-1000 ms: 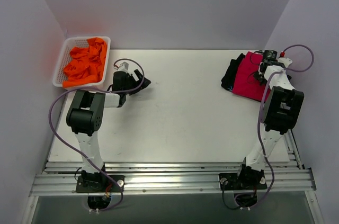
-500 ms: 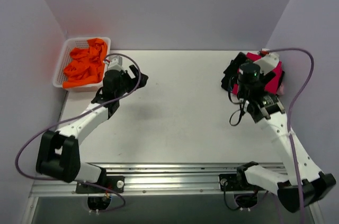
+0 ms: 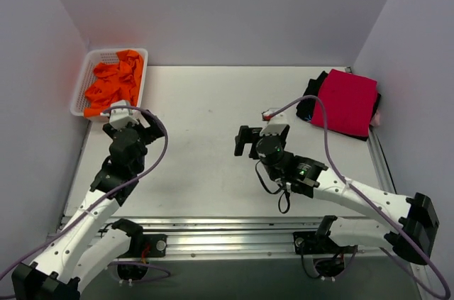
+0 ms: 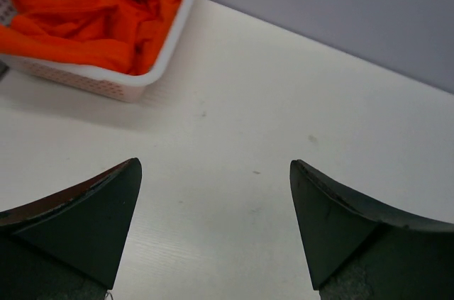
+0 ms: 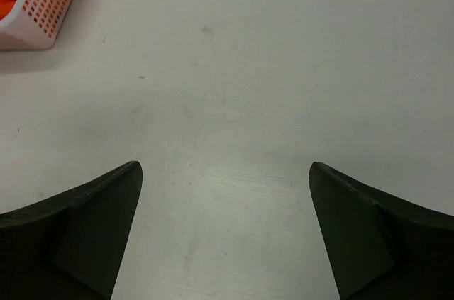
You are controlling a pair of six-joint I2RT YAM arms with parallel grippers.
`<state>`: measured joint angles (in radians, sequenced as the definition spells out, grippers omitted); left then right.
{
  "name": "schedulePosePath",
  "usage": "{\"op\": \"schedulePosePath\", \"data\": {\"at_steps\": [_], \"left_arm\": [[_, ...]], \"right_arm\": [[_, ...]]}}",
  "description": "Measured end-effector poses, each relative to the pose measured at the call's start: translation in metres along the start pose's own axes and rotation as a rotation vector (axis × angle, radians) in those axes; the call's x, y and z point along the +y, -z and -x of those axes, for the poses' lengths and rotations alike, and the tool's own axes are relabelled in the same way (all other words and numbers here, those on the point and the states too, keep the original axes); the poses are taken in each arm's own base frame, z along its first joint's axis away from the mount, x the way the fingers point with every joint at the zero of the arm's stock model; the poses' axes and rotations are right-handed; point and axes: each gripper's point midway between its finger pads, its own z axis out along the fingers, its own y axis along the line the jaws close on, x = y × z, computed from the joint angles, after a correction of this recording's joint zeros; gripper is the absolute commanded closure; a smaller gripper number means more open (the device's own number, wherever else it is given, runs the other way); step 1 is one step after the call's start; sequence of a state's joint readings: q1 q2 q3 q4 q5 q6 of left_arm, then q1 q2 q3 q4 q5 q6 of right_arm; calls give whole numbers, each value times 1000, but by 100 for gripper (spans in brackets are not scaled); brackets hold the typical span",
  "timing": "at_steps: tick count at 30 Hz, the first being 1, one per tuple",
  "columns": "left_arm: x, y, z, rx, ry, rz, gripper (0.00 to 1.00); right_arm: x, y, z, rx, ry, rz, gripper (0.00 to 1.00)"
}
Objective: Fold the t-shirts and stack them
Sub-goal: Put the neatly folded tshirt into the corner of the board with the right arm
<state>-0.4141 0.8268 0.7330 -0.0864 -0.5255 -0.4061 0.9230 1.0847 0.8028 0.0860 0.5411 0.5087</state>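
A folded crimson-red t-shirt (image 3: 345, 101) lies on top of a stack at the table's back right. A black t-shirt (image 3: 311, 98) shows under it and a pink edge (image 3: 375, 120) at its right. No teal one is in view. My right gripper (image 3: 242, 142) is open and empty over the bare table middle, well left of the stack, pointing left; its wrist view shows the jaws wide apart (image 5: 225, 167) above bare table. My left gripper (image 3: 132, 127) is open and empty just in front of the basket, its jaws also wide apart (image 4: 214, 165).
A white perforated basket (image 3: 79, 91) at the back left holds crumpled orange cloth (image 3: 113, 81); both show in the left wrist view (image 4: 106, 9), and the basket's corner in the right wrist view (image 5: 42, 9). Walls enclose the table on three sides.
My right gripper has left the stack at the back right and swung to the table's middle. My left gripper has drawn back and left, ending in front of the basket.
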Motion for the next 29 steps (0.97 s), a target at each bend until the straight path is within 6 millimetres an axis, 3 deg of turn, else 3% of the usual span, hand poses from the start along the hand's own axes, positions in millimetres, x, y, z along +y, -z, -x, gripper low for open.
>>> {"op": "schedulePosePath", "data": {"at_steps": [2,5,8,10,14,23,26,29], "left_arm": [[25,1,-19,-20,-53,72,6],[68,0,-69,-26,-173,176,6],[99,1,-113,-2,-293,220,6],[114,-3,-127,6,-339,245,6],[132,-26,-128,16,-378,308,5],[116,-75,-124,-31,-396,185,6],[115,-96,-131,-32,-393,165,5],[117,-100,-138,-5,-396,151,5]], "right_arm": [[21,2,-18,6,29,31,0],[40,4,-42,12,66,52,0],[49,3,-58,12,83,56,0],[50,0,-66,9,83,47,0],[46,-2,-72,-3,70,36,0],[42,3,-64,-42,25,33,0],[41,5,-58,-60,0,32,0],[36,7,-56,-76,-21,17,0]]}}
